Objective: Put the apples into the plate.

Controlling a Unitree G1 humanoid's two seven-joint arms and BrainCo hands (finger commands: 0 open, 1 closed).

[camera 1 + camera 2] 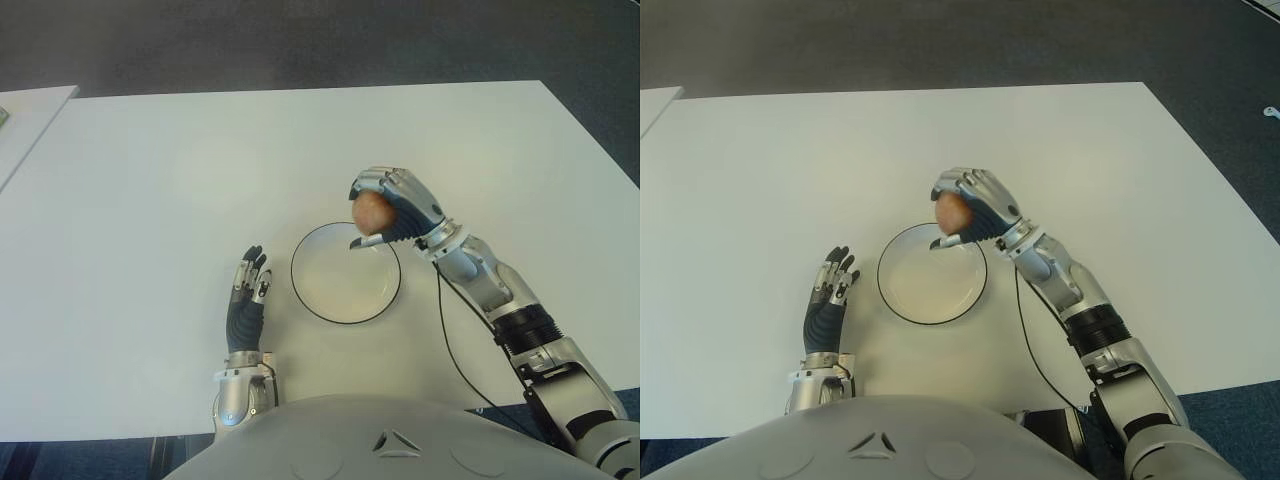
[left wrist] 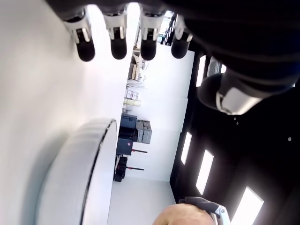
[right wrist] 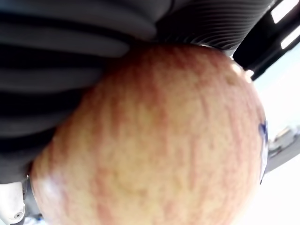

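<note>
— Nearest the head camera, what shows?
— Grey torso shell (image 1: 400,440) at the bottom edge, with both arms reaching out from it over the white surface (image 1: 180,170).
— Where is the plate?
— White plate (image 1: 345,273) with a dark rim sits on the surface just ahead of the torso. Nothing lies inside it.
— And the apple?
— One apple (image 1: 371,212), reddish-yellow with streaks, is up in the right hand (image 1: 392,208). The right wrist view is filled by it, the dark fingers (image 3: 61,56) pressed tight against its skin, so the hand is clenched around the fruit.
— Where is that hand relative to the plate?
— Over the plate's far right rim, raised off the surface; the apple is above the plate's edge, not resting in it.
— Any other apple?
— Only this one is visible.
— What about the other hand?
— Left hand (image 1: 247,298) shows just to the left of the plate, near its rim but apart from it. Its fingers (image 2: 86,44) are stretched out straight and loose, holding nothing. The palm does not touch the surface.
— Anything trailing from the right arm?
— Thin black cable (image 1: 452,352) runs along the surface from the wrist back toward the torso, right of the plate.
</note>
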